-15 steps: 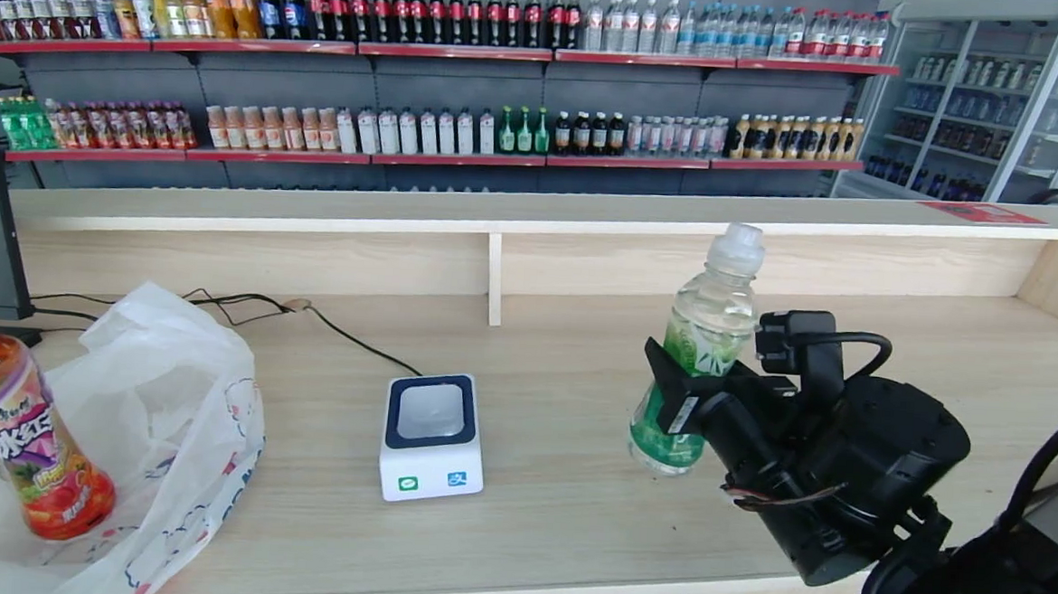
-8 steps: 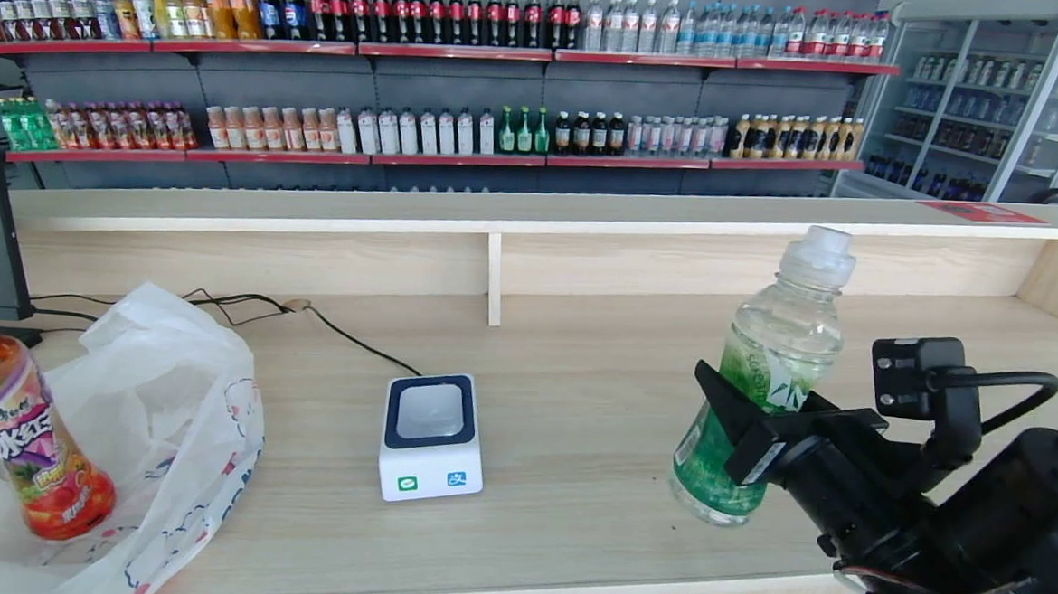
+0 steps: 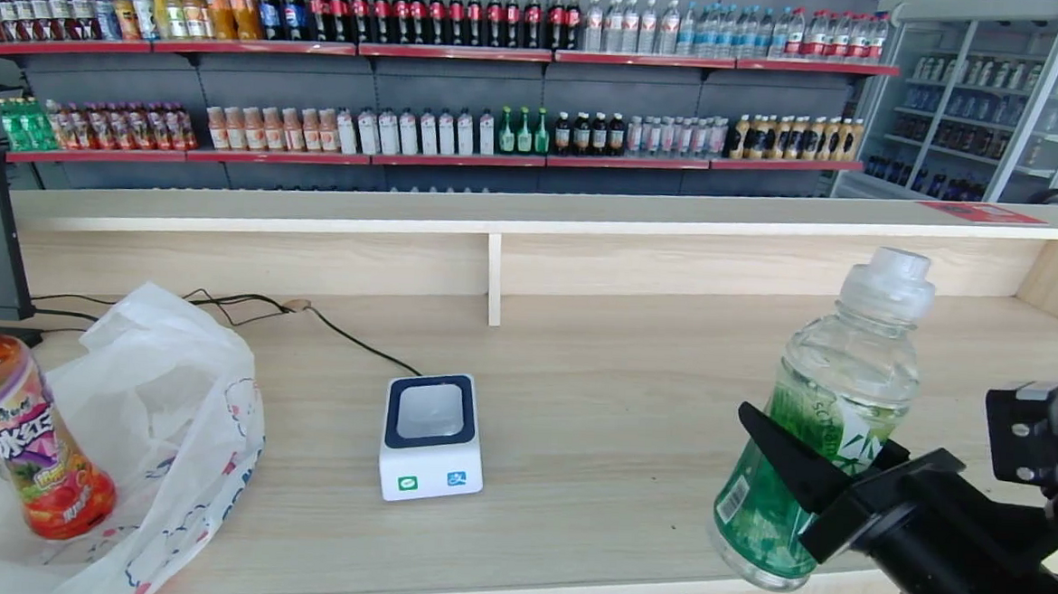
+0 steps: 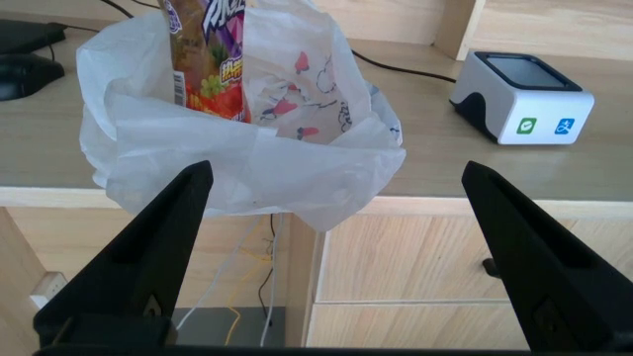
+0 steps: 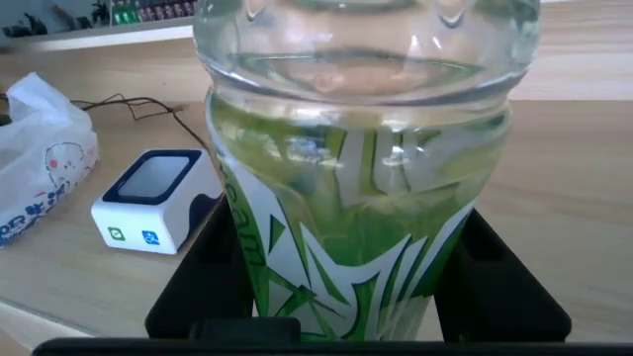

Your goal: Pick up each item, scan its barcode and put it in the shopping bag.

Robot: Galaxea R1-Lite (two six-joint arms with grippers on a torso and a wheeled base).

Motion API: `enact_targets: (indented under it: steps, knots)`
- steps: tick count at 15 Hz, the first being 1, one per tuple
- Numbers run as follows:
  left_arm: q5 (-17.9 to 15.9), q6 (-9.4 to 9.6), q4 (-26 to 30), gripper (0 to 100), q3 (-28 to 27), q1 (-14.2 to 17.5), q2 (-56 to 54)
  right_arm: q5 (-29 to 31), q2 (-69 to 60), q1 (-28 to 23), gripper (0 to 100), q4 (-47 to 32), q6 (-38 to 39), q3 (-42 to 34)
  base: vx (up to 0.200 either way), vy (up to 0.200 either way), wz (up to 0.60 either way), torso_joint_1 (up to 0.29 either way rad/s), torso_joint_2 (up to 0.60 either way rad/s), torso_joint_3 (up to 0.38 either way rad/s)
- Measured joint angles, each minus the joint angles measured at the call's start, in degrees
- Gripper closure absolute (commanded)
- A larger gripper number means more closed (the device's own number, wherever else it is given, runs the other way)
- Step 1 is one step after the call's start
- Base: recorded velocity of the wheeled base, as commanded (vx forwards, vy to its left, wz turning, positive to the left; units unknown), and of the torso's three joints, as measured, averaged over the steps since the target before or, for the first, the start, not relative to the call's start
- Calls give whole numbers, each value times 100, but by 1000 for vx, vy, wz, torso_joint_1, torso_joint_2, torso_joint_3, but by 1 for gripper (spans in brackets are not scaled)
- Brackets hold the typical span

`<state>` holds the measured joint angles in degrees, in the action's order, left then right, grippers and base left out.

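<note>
Green bottle (image 3: 841, 386), clamped in the right end effector (image 3: 809, 475), looked unscanned; orange drink (image 3: 19, 433) sat in the bag (image 3: 172, 378); left end effector (image 4: 336, 173) gaped empty.

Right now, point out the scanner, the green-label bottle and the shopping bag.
scanner (image 3: 431, 411), head view, on its glass top.
green-label bottle (image 3: 829, 410), head view, on the upper part of its label.
shopping bag (image 3: 172, 378), head view, on its white plastic side.

Light wood counter (image 3: 595, 409) w/ raised back ledge (image 3: 497, 209). Behind: dark wall shelves (image 3: 456, 52), red-edged, 2 rows of drink bottles (image 3: 411, 132). Glass-door fridge (image 3: 974, 103) far R. Bright daylight.
</note>
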<state>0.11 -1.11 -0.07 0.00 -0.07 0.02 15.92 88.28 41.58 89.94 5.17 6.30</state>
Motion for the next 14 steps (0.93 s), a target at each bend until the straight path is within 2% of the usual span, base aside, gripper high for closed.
enact_targets:
  steps: [3,6,9,12,14]
  knots:
    - [-1,0,0,0,0,-4,0,-514,-190,-35,100,0,165,63,0,0,0,0,0,0]
    - [2,-1,0,0,0,0,0,-1464,-243,-35,100,0,517,430,0,0,0,0,0,0]
    - [0,0,0,0,0,0,0,-2256,-249,28,100,-2,1514,601,0,0,0,0,0,0]
    - [-1,0,0,0,0,-4,0,-2687,-325,52,100,5,2436,739,0,0,0,0,0,0]
    - [-1,2,2,0,0,-4,0,-2742,-290,63,100,-2,2548,828,0,0,0,0,0,0]
